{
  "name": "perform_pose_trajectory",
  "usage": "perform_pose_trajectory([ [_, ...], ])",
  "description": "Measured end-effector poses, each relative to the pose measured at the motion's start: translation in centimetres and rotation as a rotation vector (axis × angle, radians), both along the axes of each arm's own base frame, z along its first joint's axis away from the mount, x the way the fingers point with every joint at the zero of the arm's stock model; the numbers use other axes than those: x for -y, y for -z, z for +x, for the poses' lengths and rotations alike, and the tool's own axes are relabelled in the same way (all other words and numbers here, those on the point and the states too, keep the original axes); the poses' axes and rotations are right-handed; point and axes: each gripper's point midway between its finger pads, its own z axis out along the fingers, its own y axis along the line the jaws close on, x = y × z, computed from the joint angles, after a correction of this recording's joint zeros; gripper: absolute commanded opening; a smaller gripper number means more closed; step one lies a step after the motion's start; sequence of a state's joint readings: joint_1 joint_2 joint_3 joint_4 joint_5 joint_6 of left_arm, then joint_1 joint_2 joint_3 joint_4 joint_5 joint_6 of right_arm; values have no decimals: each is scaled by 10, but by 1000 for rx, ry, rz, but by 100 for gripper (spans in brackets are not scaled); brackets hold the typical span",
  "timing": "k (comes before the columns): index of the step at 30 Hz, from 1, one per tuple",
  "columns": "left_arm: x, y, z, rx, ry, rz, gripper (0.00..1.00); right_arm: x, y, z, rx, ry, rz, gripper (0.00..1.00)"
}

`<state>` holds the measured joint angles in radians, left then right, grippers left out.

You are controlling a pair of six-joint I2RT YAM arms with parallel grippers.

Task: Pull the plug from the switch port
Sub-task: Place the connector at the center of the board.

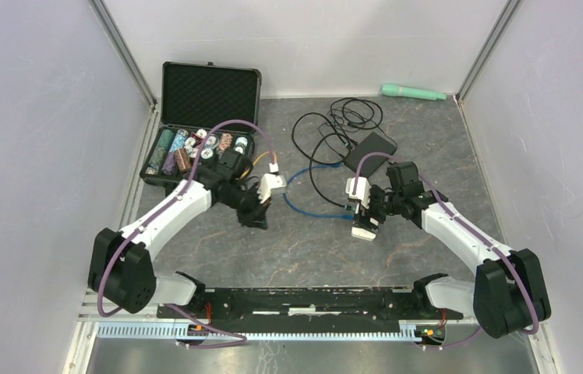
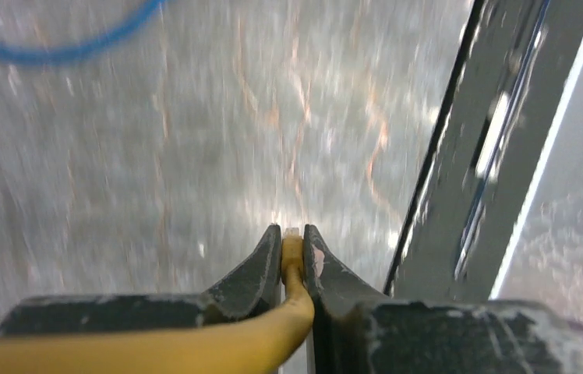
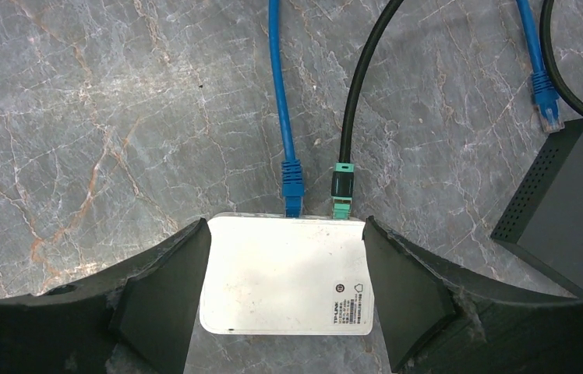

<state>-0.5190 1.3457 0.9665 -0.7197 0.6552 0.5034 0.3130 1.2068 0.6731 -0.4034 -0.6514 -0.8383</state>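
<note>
My left claw, pinched nearly closed on the yellow plug, holds it well apart from the white switch that my right claw straddles with jaws wide (a blue plug and a green plug sit in its ports), so the pull looks done and next I should lay the cable down gently.

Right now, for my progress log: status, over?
Left gripper shut on yellow plug, clear of switch. Right gripper straddles switch, grip unclear. Blue plug, green plug seated.

Grey marbled tabletop, white walls
</note>
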Motion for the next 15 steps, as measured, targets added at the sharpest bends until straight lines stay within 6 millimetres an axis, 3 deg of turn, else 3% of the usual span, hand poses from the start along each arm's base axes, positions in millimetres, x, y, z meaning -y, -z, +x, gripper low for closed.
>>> perform_pose_trajectory([
  [6,-98,23,-39,-136,133,259,5,0,1,0,2,1,-1,79],
  [15,-188,56,-91,-353,319,512,6,3,8,-2,-9,7,-20,79],
])
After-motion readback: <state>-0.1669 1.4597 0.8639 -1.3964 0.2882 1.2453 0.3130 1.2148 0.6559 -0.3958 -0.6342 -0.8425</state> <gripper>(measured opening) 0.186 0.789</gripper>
